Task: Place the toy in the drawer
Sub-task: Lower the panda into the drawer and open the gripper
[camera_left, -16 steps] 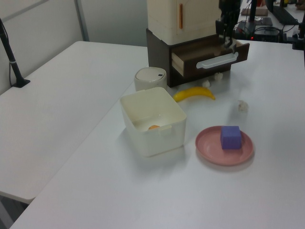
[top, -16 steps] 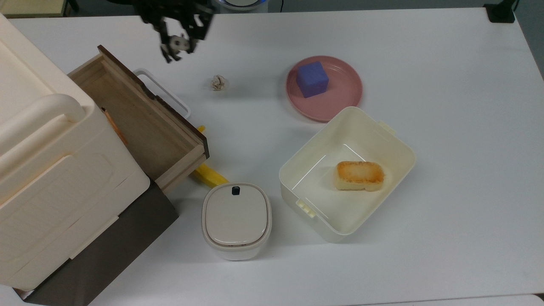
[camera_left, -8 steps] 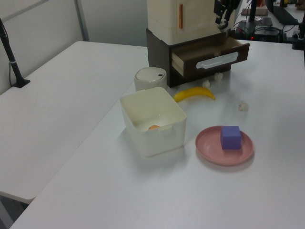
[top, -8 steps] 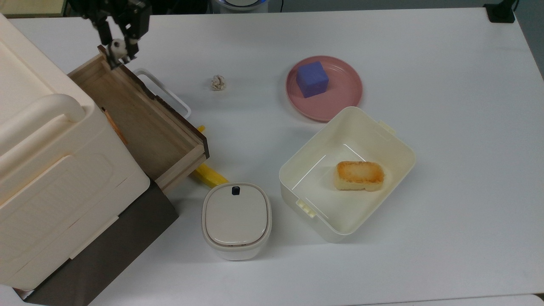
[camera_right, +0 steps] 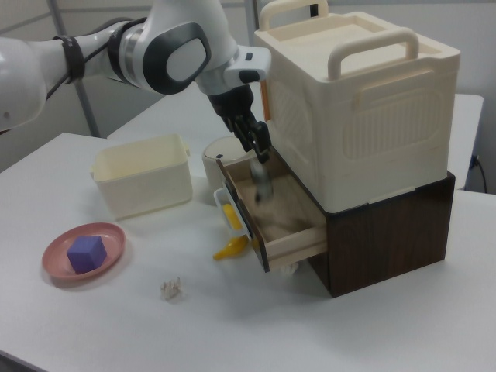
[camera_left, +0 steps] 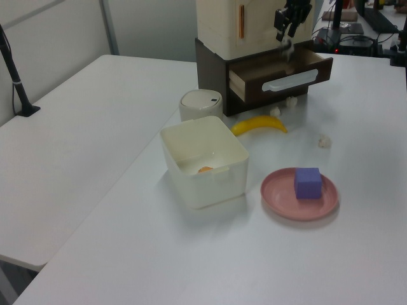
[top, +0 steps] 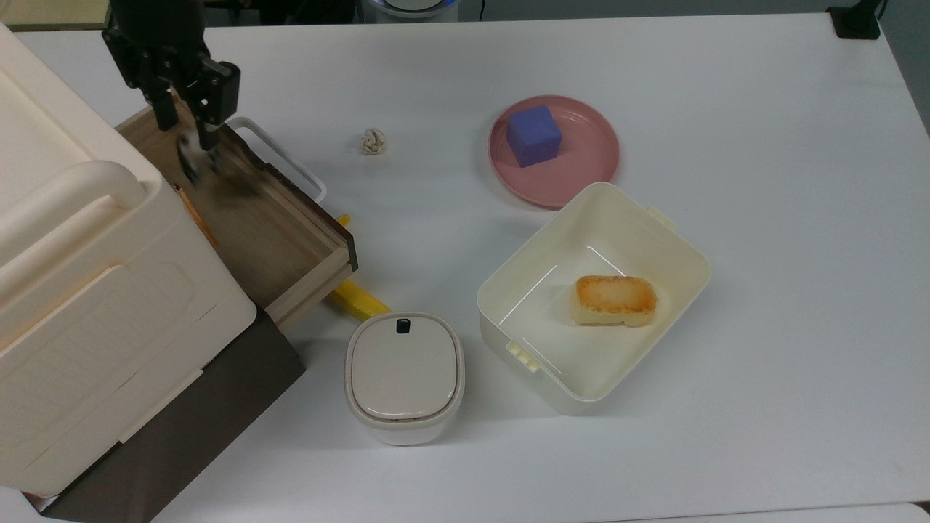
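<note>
The drawer stands pulled out of the dark cabinet, light wood inside, with a dark front panel and a white loop handle. My gripper hangs over the drawer's far end with its fingers apart. Just below them the toy is a blurred black-and-white smear over the drawer floor, free of the fingers. The right view has the gripper above the toy, inside the drawer's outline. The left view has the gripper above the drawer.
A large cream box sits on the cabinet beside the drawer. A banana lies under the drawer's corner, by a white lidded container. A paper ball, a pink plate with a purple cube, and a cream tub lie toward the top view's right.
The gripper moved from the table toward the top view's left, over the drawer's far end. It was shut on the toy; now its fingers are apart and the toy is dropping.
</note>
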Controlling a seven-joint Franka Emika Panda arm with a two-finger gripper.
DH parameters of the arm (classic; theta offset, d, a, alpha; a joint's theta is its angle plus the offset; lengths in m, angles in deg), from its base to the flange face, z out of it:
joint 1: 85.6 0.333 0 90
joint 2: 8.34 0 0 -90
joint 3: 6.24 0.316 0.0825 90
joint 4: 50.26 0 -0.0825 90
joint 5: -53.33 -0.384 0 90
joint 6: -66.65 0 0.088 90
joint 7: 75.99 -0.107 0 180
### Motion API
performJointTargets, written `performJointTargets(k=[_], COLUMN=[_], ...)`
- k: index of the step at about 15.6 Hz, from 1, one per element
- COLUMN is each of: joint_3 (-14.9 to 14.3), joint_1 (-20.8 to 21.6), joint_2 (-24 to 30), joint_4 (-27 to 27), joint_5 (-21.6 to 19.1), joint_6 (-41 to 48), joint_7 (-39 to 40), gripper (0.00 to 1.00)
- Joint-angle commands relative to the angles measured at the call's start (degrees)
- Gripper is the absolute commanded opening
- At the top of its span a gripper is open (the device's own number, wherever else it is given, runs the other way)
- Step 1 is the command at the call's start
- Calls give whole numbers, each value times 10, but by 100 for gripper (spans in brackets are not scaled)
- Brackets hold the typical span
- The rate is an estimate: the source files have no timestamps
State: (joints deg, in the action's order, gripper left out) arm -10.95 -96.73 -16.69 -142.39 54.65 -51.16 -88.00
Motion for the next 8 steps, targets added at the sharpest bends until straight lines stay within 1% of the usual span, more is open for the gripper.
performJointTargets(k=[1, 6, 8], joint_3=[-1, -1, -1], joint_1=[-9, -9, -8], joint_2=[2, 4, 14], joint_4=[7, 7, 7], joint_5=[-8, -8, -8], joint_6=[-4, -1, 8], joint_7=[-6, -6, -5], gripper=[100, 100, 100])
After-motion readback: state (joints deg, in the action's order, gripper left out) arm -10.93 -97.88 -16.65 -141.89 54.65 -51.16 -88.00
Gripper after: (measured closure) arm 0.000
